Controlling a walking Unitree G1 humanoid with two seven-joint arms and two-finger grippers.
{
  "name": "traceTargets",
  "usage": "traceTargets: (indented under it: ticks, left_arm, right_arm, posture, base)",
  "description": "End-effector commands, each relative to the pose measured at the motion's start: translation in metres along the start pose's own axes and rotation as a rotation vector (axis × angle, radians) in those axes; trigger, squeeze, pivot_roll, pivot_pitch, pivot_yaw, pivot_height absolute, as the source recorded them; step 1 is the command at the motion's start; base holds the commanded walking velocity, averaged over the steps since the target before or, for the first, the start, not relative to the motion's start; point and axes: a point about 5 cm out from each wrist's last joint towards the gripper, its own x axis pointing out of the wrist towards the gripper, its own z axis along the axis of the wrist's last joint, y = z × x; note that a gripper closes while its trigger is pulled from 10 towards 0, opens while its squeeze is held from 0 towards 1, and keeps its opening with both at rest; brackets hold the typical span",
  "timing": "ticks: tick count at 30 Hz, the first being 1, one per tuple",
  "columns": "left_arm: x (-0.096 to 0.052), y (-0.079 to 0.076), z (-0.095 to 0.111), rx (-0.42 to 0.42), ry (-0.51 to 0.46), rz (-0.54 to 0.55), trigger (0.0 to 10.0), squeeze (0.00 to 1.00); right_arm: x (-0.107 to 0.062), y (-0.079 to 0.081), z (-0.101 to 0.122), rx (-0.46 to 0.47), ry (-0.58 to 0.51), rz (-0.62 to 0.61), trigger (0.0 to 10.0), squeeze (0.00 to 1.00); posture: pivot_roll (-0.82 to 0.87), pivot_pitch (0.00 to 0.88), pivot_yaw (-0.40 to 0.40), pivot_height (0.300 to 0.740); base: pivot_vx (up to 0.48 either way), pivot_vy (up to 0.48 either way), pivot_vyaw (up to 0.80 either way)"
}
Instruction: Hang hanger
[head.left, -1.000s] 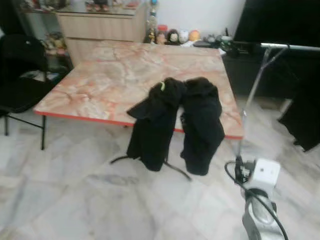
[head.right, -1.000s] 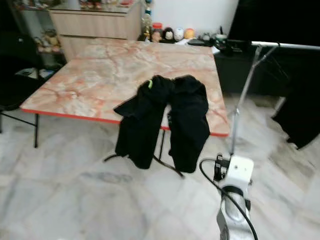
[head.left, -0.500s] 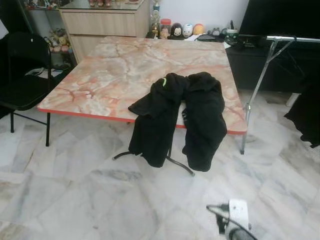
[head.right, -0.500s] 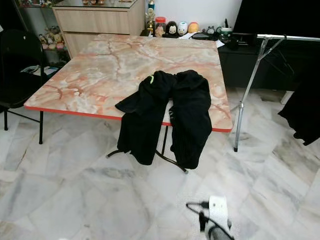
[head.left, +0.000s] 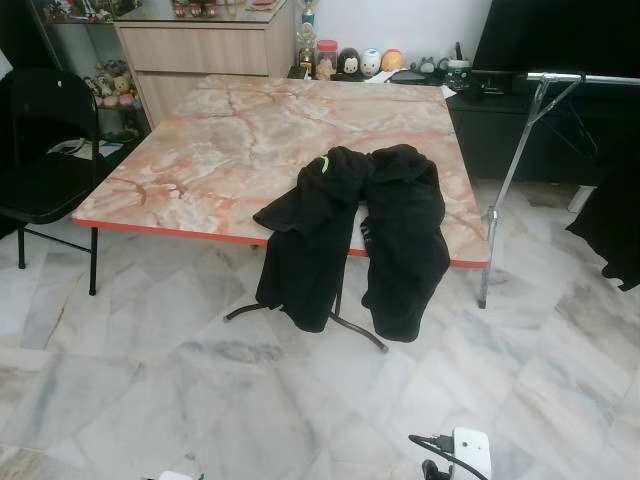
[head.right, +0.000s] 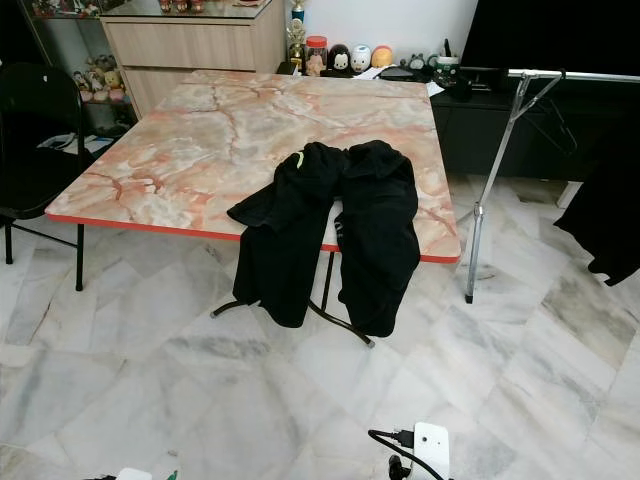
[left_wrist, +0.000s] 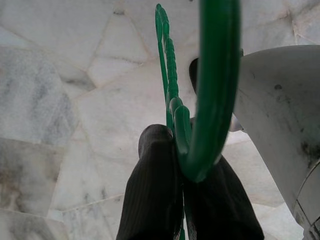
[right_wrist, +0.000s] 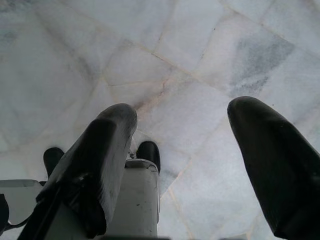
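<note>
At the far left a black folding chair (head.left: 45, 150) is seen beside the table, with a glass shelf unit (head.left: 90, 80) of small figures behind it. Next comes a wooden cabinet (head.left: 205, 50) against the back wall, and in front of it a square table (head.left: 220, 150) with a pink marble-pattern top and a red edge is placed on the pale marble floor (head.left: 150, 370). Two black garments (head.left: 350, 235) are laid side by side over the near edge of the table and hang down toward the floor; a small yellow-green tag is visible on the left one. A row of small round toys (head.left: 355, 62) is lined up behind the table at the wall. To the right a metal clothes rail (head.left: 585, 78) is held on a slanted leg (head.left: 510, 190), and a dark garment (head.left: 615, 225) hangs at the right border near it. In the left wrist view the left gripper (left_wrist: 182, 165) is seen high above the floor tiles, its two black fingers (left_wrist: 152, 200) pressed together on the green plastic hanger (left_wrist: 212, 85), whose thick curved part and thin notched bar rise from between them. In the right wrist view the right gripper (right_wrist: 182, 150) is pointed at the floor with its fingers (right_wrist: 107, 150) spread wide apart and nothing between them; the white top of the right arm (head.left: 465, 450) is visible at the lower border of the head views.
</note>
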Motion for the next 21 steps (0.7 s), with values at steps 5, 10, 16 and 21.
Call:
traceTargets:
  ticks: [5, 10, 16, 21]
  left_arm:
    - [0.0005, -0.0013, 0.0024, 0.017, 0.001, 0.001, 10.0, 0.00]
    - [0.0005, -0.0009, 0.0028, 0.028, 0.000, -0.002, 10.0, 0.00]
    - [0.0011, -0.0014, 0.0084, 0.028, -0.019, -0.007, 10.0, 0.00]
    - [0.0012, -0.0014, 0.0097, 0.035, -0.022, -0.009, 10.0, 0.00]
  right_arm:
    - [0.0007, 0.0011, 0.0026, 0.012, -0.003, -0.003, 10.0, 0.00]
    - [0.0009, 0.0048, 0.0044, 0.018, -0.016, 0.003, 10.0, 0.00]
    - [0.0001, -0.0016, 0.0000, 0.037, -0.006, -0.009, 10.0, 0.00]
    - [-0.0002, -0.0027, -0.0018, 0.049, -0.001, -0.023, 10.0, 0.00]
  posture:
    - [-0.02, 0.000, -0.021, 0.740]
    - [-0.03, 0.000, -0.015, 0.740]
    - [-0.03, 0.000, -0.014, 0.740]
    - [-0.03, 0.000, -0.012, 0.740]
  base:
    - [0.000, -0.305, 0.00]
    - [0.000, -0.305, 0.00]
    - [0.000, -0.313, 0.00]
    - [0.000, -0.325, 0.00]
